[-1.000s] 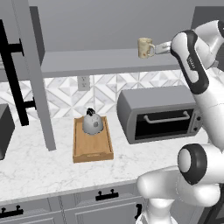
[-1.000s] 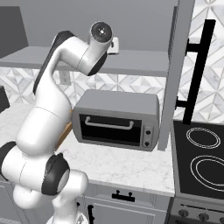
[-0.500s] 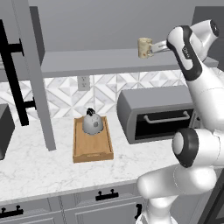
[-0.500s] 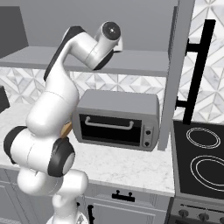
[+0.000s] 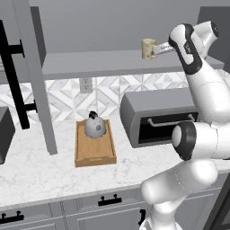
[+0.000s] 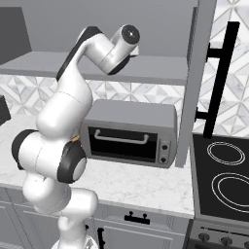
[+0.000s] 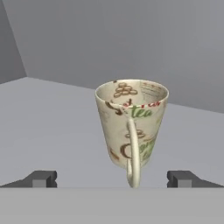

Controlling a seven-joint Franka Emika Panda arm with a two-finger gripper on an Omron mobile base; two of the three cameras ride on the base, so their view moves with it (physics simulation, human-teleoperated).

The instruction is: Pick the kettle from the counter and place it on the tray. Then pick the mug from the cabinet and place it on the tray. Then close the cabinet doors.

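The speckled grey kettle point(image 5: 95, 127) with its black knob stands on the wooden tray point(image 5: 94, 155) on the white counter point(image 5: 40, 175). A cream patterned mug point(image 5: 148, 49) stands upright on the shelf of the open upper cabinet point(image 5: 103, 59). My gripper point(image 5: 158, 50) reaches in from the right, level with the mug and just beside it. In the hand view the mug point(image 7: 131, 127) is close ahead, its handle turned toward me, and my gripper point(image 7: 113, 179) is open with a fingertip point(image 7: 41, 178) wide on either side of it, not touching.
A grey toaster oven point(image 5: 157, 116) sits on the counter under the shelf, right of the tray. One open cabinet door point(image 5: 32, 76) with a black bar handle hangs at the left, another door point(image 6: 192, 82) at the right beside the stovetop point(image 6: 224, 177).
The arm has stretched further toward the shelf, bringing the gripper up to the mug. Kettle, tray and mug have stayed put.
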